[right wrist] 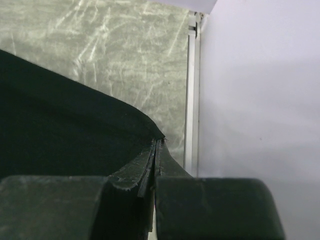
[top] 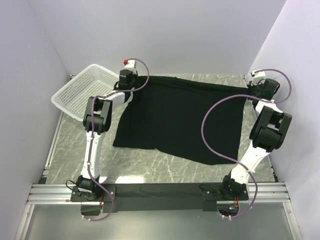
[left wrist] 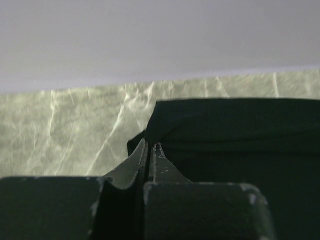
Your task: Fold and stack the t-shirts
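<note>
A black t-shirt (top: 180, 117) lies spread across the marble table, stretched between both arms at its far edge. My left gripper (top: 131, 80) is shut on the shirt's far left corner; in the left wrist view the cloth (left wrist: 235, 125) bunches at my closed fingertips (left wrist: 150, 146). My right gripper (top: 252, 90) is shut on the shirt's far right corner; in the right wrist view the cloth (right wrist: 65, 125) runs into my closed fingertips (right wrist: 158, 142). The near hem lies flat on the table.
A white mesh basket (top: 82, 90) stands tilted at the far left, next to the left arm. The side walls stand close; a metal rail (right wrist: 192, 90) runs along the right wall. Bare marble (top: 165, 167) shows in front of the shirt.
</note>
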Controlling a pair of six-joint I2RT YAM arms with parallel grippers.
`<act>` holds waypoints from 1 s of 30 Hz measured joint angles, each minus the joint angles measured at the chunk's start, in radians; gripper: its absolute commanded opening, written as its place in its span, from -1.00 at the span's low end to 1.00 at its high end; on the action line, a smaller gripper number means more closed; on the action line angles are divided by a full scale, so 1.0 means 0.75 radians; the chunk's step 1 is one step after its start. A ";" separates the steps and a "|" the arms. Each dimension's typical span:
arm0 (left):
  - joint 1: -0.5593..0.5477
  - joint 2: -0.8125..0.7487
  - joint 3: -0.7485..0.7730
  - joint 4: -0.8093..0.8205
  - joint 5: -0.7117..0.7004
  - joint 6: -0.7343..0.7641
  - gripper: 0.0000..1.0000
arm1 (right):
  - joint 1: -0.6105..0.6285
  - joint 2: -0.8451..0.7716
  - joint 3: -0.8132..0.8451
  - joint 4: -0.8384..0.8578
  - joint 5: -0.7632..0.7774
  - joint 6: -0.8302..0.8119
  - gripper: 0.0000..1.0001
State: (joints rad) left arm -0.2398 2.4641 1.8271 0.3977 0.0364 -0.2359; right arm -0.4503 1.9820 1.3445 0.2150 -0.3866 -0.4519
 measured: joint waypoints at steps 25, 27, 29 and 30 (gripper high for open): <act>-0.006 -0.213 -0.310 0.031 -0.086 0.128 -0.99 | -0.047 -0.041 -0.145 -0.100 -0.015 -0.135 -1.00; -0.006 -0.214 -0.318 0.032 -0.087 0.131 -0.99 | -0.052 -0.050 -0.145 -0.120 -0.032 -0.153 -1.00; -0.006 -0.218 -0.332 0.033 -0.091 0.137 -0.99 | -0.054 -0.056 -0.145 -0.145 -0.045 -0.174 -1.00; -0.006 -0.223 -0.342 0.034 -0.092 0.139 -0.99 | -0.055 -0.058 -0.145 -0.160 -0.053 -0.186 -1.00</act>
State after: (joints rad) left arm -0.2440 2.2971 1.5707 0.4229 -0.0326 -0.1318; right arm -0.4915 1.9385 1.2358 0.0952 -0.4267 -0.5915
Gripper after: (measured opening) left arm 0.022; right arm 0.004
